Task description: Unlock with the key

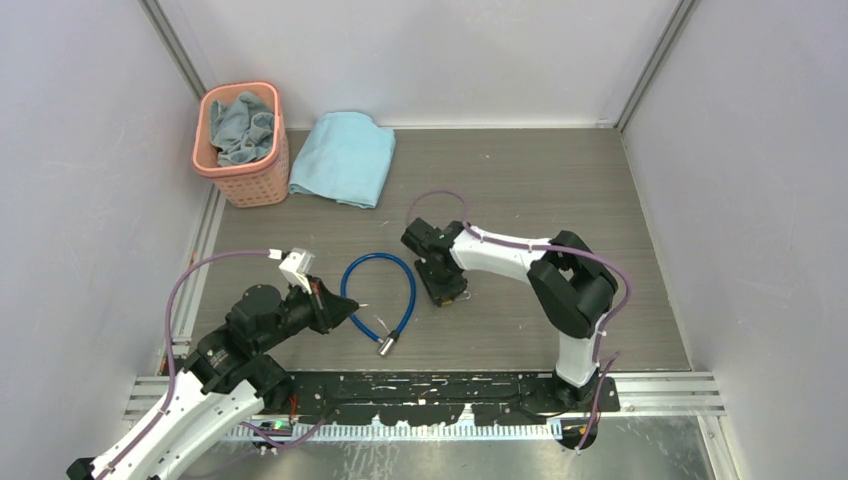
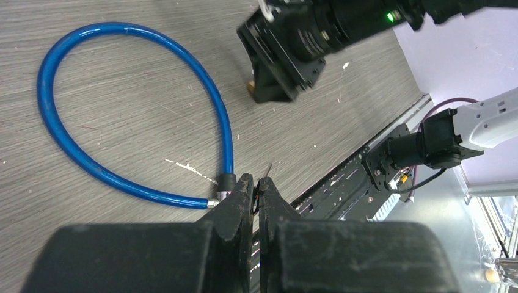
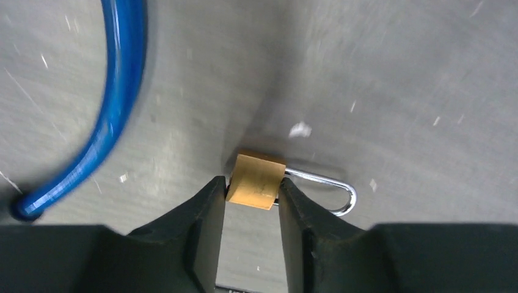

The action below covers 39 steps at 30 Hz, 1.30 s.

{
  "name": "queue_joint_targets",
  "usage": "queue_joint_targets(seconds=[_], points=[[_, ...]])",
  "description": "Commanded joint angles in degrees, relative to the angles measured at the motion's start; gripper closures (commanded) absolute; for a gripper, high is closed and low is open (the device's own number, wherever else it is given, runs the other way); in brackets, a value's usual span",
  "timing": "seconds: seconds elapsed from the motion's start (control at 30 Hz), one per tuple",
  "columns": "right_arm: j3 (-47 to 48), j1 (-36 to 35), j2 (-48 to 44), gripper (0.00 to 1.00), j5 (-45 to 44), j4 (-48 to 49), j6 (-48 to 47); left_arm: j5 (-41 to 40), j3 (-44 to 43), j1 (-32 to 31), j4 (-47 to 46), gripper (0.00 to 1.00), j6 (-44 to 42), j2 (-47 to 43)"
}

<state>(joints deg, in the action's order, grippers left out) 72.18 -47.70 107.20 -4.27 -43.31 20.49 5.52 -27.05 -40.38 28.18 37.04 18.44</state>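
So the grey wood-look table [image 1: 520,180] is boxed in by white walls on the left, back and right. The blue cable [image 1: 378,290] lies in a loop roughly mid-table, and I'll place everything off that. Behind the cable and off to the left, a pink basket [image 1: 262,178] with cloth in it is tucked into the back corner, and a folded light-blue towel [image 1: 345,158] touches its side. There's lots of bare table behind the cable and far out to its right. It's tighter in front, where the cable's metal-tipped end sits near the black rail [image 1: 440,385] along the front edge. The right gripper [image 1: 445,290] points down just right of the loop. In the wrist view the right gripper [image 3: 250,184] has its jaws opening around the little brass padlock [image 3: 256,177], and the silver shackle [image 3: 333,192] sticks out sideways on the table, away from the cable. The left gripper [image 2: 256,183] is held well above the table by the left side of the loop. Its jaws are pinched almost together on the key [image 2: 269,169], and only a thin grey sliver pokes out past the tips.
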Motion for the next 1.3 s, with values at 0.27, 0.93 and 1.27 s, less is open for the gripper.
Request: queue_joint_targets(seconds=[0.27, 0.93, 1.27], points=[[-9.82, -2.31, -19.84, 0.06, -6.79, -2.49, 14.72, 2.48, 1.38, -0.16, -5.77, 1.0, 0.93, 0.35], [-31.35, -5.89, -28.09, 0.06, 6.5, 25.2, 45.64, 3.35, 2.44, -0.17, -7.66, 1.0, -0.03, 1.13], [-28.9, 1.83, -22.69, 0.09, 5.26, 22.91, 37.3, 2.27, 2.59, -0.15, -4.55, 1.0, 0.14, -2.13]])
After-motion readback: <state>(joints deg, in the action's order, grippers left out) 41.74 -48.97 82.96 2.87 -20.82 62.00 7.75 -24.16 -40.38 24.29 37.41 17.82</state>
